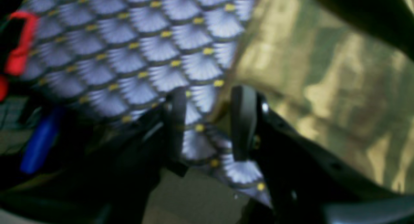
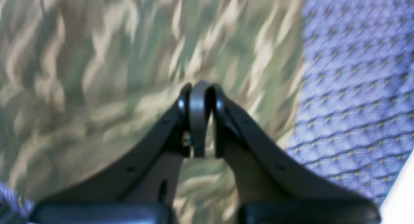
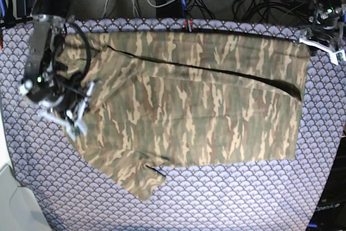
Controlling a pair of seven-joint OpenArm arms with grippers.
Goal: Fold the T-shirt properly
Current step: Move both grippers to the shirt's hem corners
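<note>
The T-shirt [image 3: 189, 106] lies spread across the tablecloth [image 3: 243, 198], its camouflage front up, with a dark inner edge running diagonally across the upper part and one sleeve poking toward the near edge of the table.

The right gripper [image 2: 200, 88] has its jaws pressed together with nothing between them, and hangs above the shirt; in its wrist view camouflage cloth fills everything under and to the left of the fingertips, while the blue-grey tablecloth begins off to their right. In the base view this gripper [image 3: 70, 120] sits over the shirt's left edge.

The left gripper [image 1: 208, 98] has its jaws apart (a clear gap, with tablecloth and the shirt's edge showing through it). The shirt's edge shows between its fingers, by the right one, apart from them as far as the blurred view tells. In the base view it [image 3: 324, 47] is at the shirt's far right corner.
</note>
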